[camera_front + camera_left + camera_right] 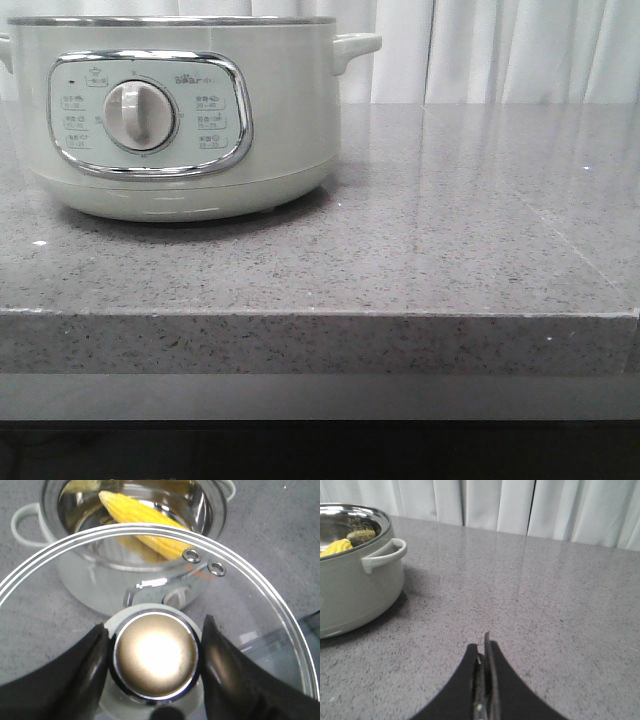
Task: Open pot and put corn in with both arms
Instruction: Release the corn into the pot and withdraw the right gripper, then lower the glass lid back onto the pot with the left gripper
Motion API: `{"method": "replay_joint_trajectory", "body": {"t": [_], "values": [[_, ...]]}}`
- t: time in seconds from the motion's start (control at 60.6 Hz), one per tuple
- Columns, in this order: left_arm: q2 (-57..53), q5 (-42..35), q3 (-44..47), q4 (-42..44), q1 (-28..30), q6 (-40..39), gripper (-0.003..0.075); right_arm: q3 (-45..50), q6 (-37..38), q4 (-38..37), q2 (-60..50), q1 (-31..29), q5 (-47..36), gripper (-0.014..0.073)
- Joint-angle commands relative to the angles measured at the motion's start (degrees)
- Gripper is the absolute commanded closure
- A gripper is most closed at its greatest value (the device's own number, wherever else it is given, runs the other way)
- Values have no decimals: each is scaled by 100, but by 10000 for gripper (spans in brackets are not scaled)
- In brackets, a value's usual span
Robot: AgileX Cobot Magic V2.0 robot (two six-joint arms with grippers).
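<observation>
right gripper (pixel 482 680), fingers pressed together and empty, hangs low over the bare tabletop (pixel 545 605). left gripper (pixel 154 650), fingers clamped on the lid (pixel 260 625) knob, holds it above the open pot (pixel 135 575); the corn (pixel 145 527) lies inside. risk: a loose knob grip would drop the lid.

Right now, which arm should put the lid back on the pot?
The left. Its gripper already clamps the glass lid's knob above the open pot, where the corn lies inside. The right gripper is shut, empty, low over the counter beside the pot.
</observation>
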Motion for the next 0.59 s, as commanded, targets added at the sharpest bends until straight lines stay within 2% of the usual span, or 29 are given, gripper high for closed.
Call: {"method": "replay_joint_trajectory", "body": {"t": [0.0,0.132,0.33,0.578], "values": [[587,-747,-791,-93,-52,93,468,212,-68,-15,-629,-21,-337,662],[1590,-747,-1772,-93,-52,234,468,518,-68,-15,-1249,-21,-116,662],[2884,-743,-3046,-3,-52,232,468,577,-68,-10,-1352,-21,-154,662],[3830,-744,-3766,-3,-52,232,468,577,-68,-10,-1352,-21,-154,662]]}}
